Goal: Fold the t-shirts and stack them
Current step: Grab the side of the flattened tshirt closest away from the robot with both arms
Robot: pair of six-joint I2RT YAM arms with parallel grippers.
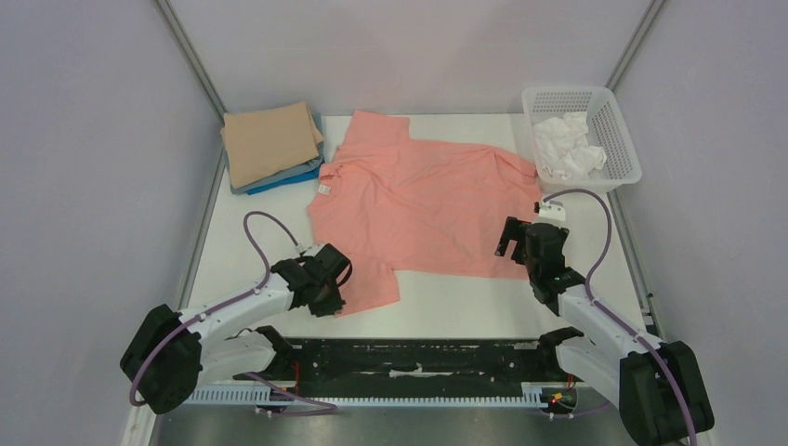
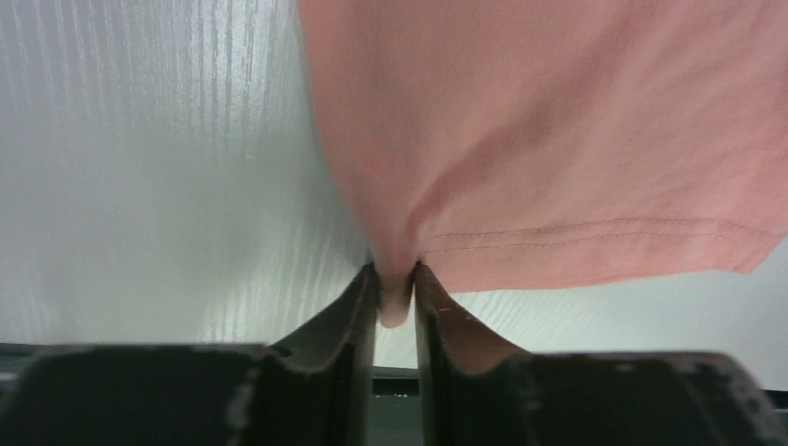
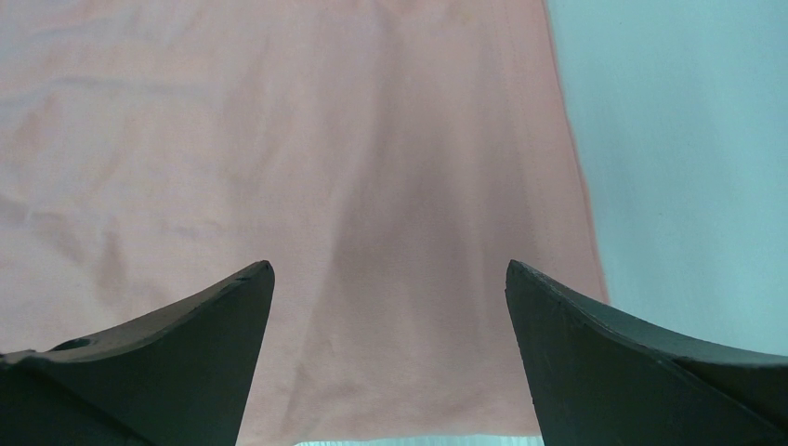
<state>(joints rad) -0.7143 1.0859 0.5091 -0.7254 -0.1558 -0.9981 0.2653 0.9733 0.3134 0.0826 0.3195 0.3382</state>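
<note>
Evidently mid-fold, the left tool (image 2: 395, 282) pinches a stitched edge of the salmon-pink t-shirt (image 1: 423, 200) while the right tool (image 3: 390, 283), spread wide over its other end, probably must close there next

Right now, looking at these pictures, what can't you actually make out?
- Folded stack, top view: its tan top layer covers the rest; only grey and blue edges show, so the count is unclear.
- White bundle in the basket, top view: too small to identify.
- Pink t-shirt, both wrist views: cut off by the frame edges.
- Right gripper, open: whether its fingertips touch the cloth is unclear.
</note>
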